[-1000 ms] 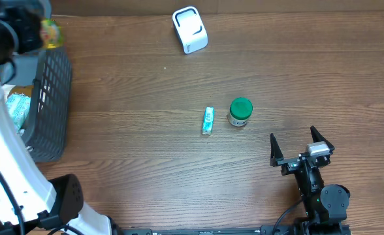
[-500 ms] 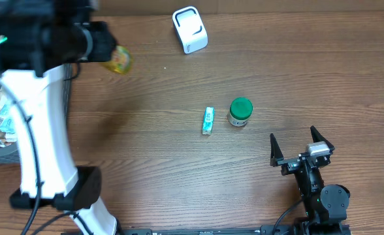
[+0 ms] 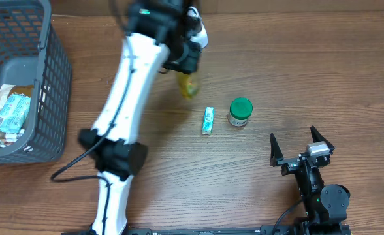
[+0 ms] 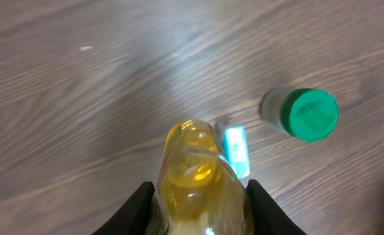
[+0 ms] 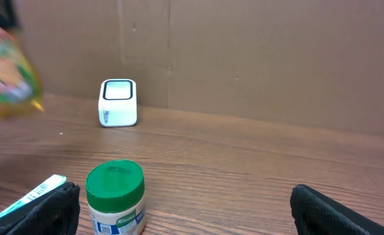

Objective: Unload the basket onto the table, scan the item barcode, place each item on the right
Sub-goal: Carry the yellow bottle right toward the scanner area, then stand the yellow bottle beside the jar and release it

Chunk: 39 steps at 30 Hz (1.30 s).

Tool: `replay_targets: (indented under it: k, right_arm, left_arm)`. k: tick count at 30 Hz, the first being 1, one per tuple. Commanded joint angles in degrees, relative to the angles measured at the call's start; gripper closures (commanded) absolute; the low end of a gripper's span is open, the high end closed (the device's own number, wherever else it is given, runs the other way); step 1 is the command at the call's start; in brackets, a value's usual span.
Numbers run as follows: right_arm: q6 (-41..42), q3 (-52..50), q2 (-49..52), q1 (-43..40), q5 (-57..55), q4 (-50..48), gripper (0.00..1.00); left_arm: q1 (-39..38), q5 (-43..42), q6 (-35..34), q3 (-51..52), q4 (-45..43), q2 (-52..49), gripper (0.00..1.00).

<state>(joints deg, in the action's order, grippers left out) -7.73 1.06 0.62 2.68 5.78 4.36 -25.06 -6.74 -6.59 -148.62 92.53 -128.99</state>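
My left pincer [image 4: 202, 194], part-closed on the clear yellow plastic bottle [image 4: 192, 163], has swung from the grey mesh basket [image 3: 53, 78] toward the white boxy scanner [image 5: 118, 102]; setting the bottle down nears.

surface: dark wood-grain table [image 3: 322, 72] | backdrop: brown cardboard panels [image 5: 277, 59] along far edge | light: even

Bottle [image 3: 189, 85]: yellow, translucent, blurred, held aloft, upper centre of overhead view.
Scanner [image 5: 118, 102]: white box, upright, left of right-wrist view.
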Motion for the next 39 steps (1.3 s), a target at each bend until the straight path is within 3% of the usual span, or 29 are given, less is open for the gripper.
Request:
replay_targets:
  k: [1, 13, 27, 32, 39]
  right_arm:
    - [-0.3, -0.6, -0.4, 0.2, 0.3, -0.1, 0.00]
    - [-0.3, -0.6, -0.4, 0.2, 0.3, -0.1, 0.00]
    - [-0.3, -0.6, -0.4, 0.2, 0.3, -0.1, 0.00]
    - [-0.3, -0.6, -0.4, 0.2, 0.3, -0.1, 0.00]
    - [-0.3, -0.6, -0.4, 0.2, 0.3, -0.1, 0.00]
  left_arm:
    - [-2.3, -0.4, -2.5, 0.1, -1.6, -2.9, 0.74]
    - [-6.8, 6.3, -7.5, 0.1, -13.2, -5.9, 0.71]
    - [-10.4, 6.4, -9.4, 2.0, -15.2, -10.5, 0.71]
    - [-11.2, 10.3, -12.8, 2.0, -15.5, -12.2, 0.70]
    - [-11.3, 10.1, -16.4, 2.0, -15.9, -13.2, 0.64]
